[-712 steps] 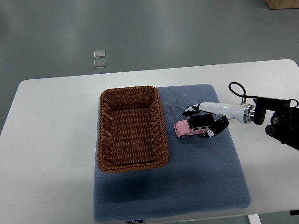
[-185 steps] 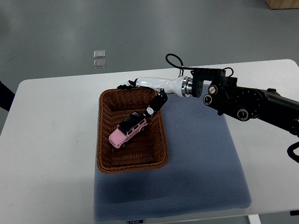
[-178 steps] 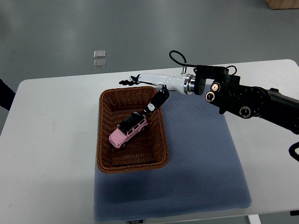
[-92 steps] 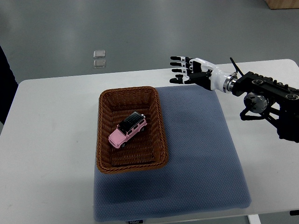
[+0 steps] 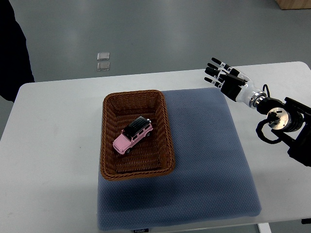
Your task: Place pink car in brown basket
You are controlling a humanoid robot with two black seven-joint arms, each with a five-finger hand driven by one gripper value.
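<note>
The pink car (image 5: 133, 135), with its black roof, lies at an angle on the floor of the brown wicker basket (image 5: 108, 150). Nothing touches it. My right hand (image 5: 219, 74) hovers over the table's back right, far from the basket, fingers spread and holding nothing. Its arm comes in from the right edge. The left arm does not show.
The basket stands on the left part of a blue-grey mat (image 5: 209, 160) on a white table (image 5: 53, 145). A person in dark clothing (image 5: 14, 43) stands at the top left corner. Two small clear squares (image 5: 103, 61) lie on the floor beyond the table.
The right hand carried the car from the mat into the basket, let go, and has since drawn back to the right with fingers spread. A person has come into view at top left.
</note>
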